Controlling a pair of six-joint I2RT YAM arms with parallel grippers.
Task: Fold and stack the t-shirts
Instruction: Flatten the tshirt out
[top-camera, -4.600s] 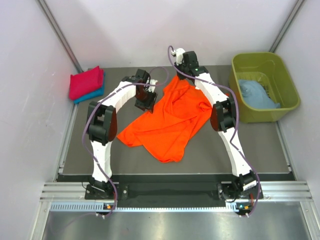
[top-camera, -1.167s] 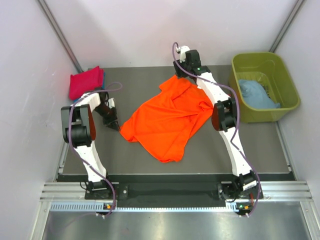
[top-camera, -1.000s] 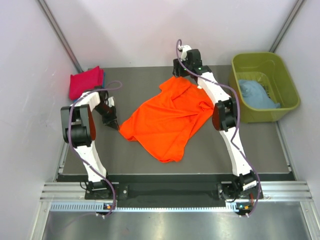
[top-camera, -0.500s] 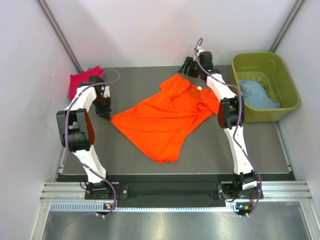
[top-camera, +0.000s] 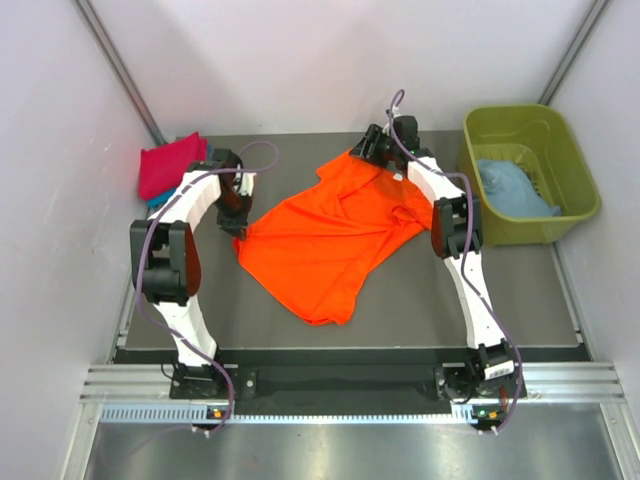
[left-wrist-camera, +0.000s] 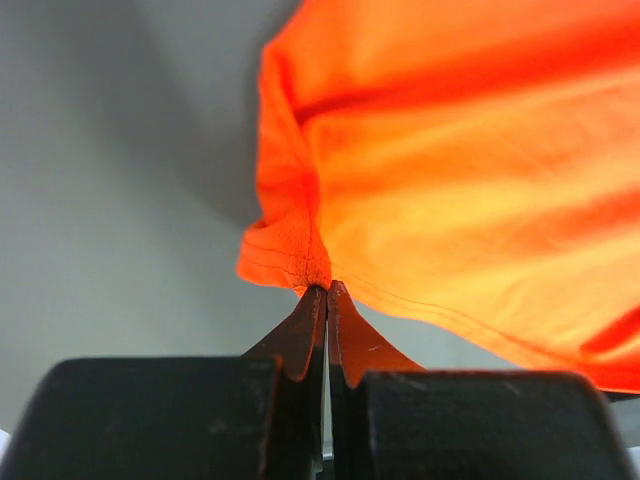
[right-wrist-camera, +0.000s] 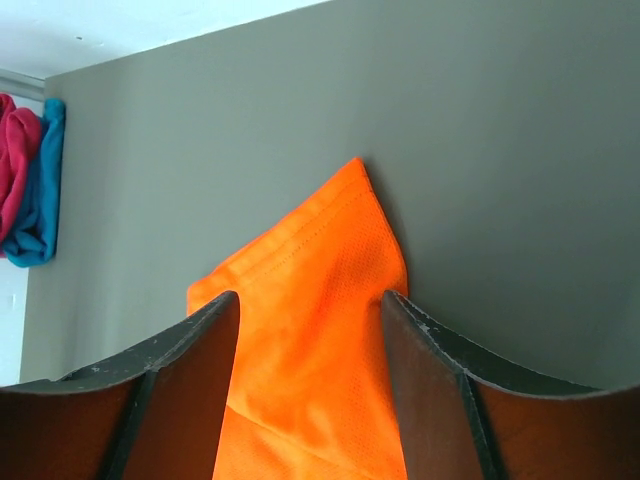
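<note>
In the middle of the worktop (top-camera: 500, 290), an orange shirt (top-camera: 330, 240), spread out and mostly flat, with some wrinkles. Stretches slantwise from close to the far edge down toward the near edge, a little left of the middle.

At the left corner of this shirt, the left jaws, pressed together and clamped on the hem. In the left wrist view, only a small pinch of stitched cloth between the two black tips, with the rest of the cloth fanning out to the right over the grey surface. This corner is lifted off the worktop.

At the far corner of the orange shirt, the right jaws, standing apart, with one finger on each side of the pointed tip of cloth. Lies flat on the worktop there, between the fingers. Cannot tell whether touched by them.

In the far left corner of the worktop, a folded pink shirt (top-camera: 170, 165) on top of a teal shirt (right-wrist-camera: 40, 190), both apart from the orange one.

In the far right corner, a green tub (top-camera: 515, 113), with a light blue shirt (top-camera: 515, 190) crumpled inside it.
</note>
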